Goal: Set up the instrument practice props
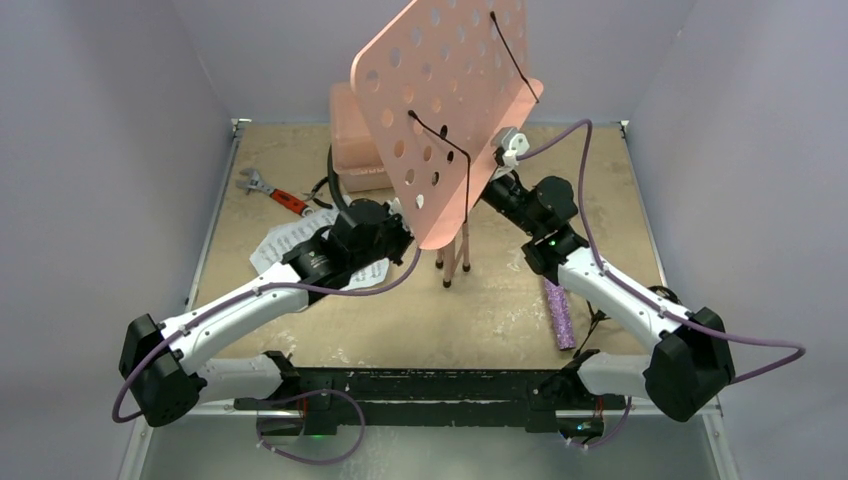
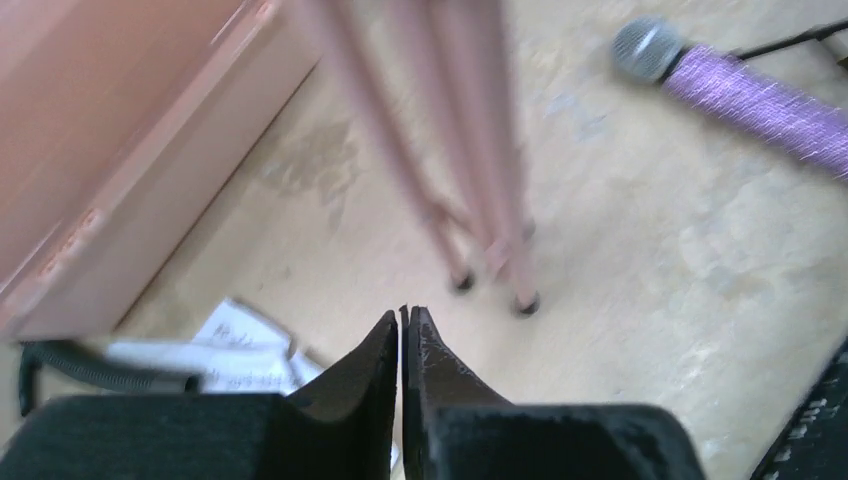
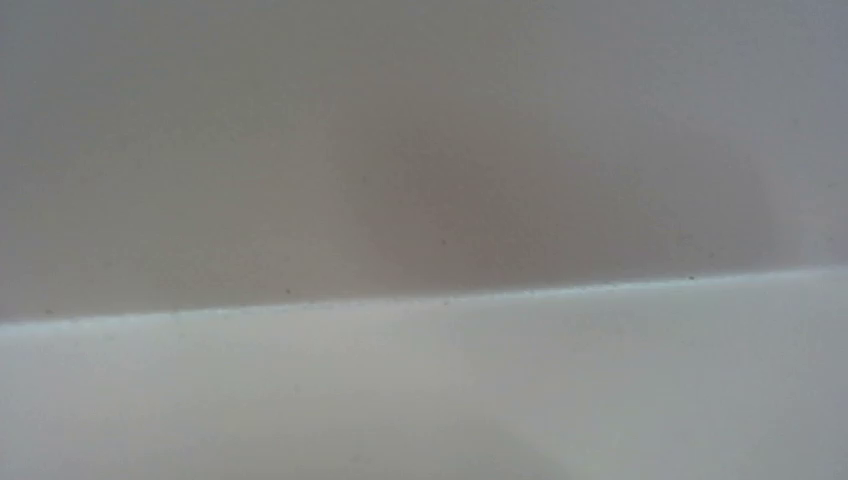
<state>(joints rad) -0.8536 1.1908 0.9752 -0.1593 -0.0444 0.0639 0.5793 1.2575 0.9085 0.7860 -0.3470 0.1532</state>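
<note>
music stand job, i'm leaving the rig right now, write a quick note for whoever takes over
Left hand: shut, empty, raised by the board's lower corner.
Right hand: up at the board's right edge; fingers hidden, state unclear.
Music stand: upright mid-table, legs close together.
Sheet music: flat on the table under the left arm.
Microphone: lying at right, mic stand beside it.
Done: stand upright.
Left: pages onto the stand, microphone into its stand.

Soft, even light; music stand [image 2: 480, 150] legs blurred; right wrist blank grey.
</note>
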